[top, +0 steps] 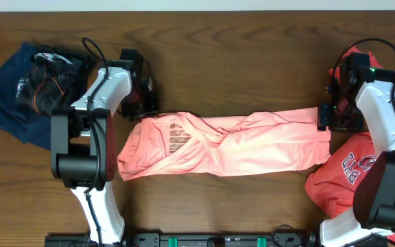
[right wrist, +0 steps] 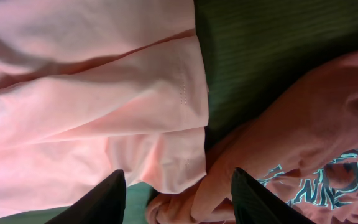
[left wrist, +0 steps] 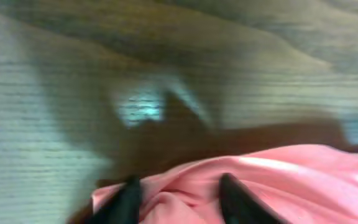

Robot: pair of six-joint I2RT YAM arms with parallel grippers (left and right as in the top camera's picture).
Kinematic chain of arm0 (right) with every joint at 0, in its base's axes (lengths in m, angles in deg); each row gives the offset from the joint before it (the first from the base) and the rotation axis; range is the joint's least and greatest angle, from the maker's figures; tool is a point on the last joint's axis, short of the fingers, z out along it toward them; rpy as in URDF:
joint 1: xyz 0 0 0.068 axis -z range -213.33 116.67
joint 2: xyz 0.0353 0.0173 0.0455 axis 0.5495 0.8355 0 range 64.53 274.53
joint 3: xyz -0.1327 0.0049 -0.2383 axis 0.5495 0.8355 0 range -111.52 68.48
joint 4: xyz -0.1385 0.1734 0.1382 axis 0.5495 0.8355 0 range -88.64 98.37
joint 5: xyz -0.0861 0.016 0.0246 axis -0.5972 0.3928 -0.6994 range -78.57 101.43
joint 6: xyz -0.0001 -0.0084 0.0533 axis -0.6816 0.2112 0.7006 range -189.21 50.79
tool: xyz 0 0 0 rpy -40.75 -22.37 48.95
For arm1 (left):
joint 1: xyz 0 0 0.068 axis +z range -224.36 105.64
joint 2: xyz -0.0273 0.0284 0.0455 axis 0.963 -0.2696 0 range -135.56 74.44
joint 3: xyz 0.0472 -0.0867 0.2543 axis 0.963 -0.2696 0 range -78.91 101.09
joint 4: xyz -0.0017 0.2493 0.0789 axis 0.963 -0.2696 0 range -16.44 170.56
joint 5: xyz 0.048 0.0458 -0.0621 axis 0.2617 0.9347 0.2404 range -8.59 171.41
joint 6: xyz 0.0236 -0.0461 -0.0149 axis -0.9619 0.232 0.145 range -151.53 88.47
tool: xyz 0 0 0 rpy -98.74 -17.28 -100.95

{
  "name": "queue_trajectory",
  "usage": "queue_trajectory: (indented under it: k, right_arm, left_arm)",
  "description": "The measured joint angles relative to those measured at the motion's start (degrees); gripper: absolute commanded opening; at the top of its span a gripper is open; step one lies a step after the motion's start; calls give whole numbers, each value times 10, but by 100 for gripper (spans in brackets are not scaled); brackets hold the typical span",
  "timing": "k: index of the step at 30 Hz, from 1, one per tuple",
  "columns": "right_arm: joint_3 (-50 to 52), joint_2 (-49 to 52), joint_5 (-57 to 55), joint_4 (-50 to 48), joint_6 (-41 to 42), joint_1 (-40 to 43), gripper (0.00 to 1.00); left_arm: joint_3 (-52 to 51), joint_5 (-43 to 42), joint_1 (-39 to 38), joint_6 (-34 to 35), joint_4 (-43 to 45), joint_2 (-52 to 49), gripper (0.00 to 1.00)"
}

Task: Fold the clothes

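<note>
Left tool (left wrist: 182,200) straddles one end of the light salmon-pink cotton T-shirt (top: 238,140); blur hides whether it grips. Right tool (right wrist: 179,194) hangs released over the opposite hem. Shirt lies twisted on the wooden table (top: 218,55), long axis running tool to tool.

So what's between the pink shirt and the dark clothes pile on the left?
Only the left arm, reaching over bare wooden table; no other item lies between the pink shirt and the dark clothes pile. The overhead view shows it.
</note>
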Motion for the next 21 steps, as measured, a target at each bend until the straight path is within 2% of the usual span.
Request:
queue_trajectory:
  k: [9,18,21]
  right_arm:
    - [0,0,0,0,0,0,53]
    - [0,0,0,0,0,0,53]
    - [0,0,0,1,0,0,53]
  left_arm:
    - [0,-11,7,-9,-9,15,6]
    - [0,2,16,-9,-149,77,6]
    - [-2,20,16,-9,-165,77,10]
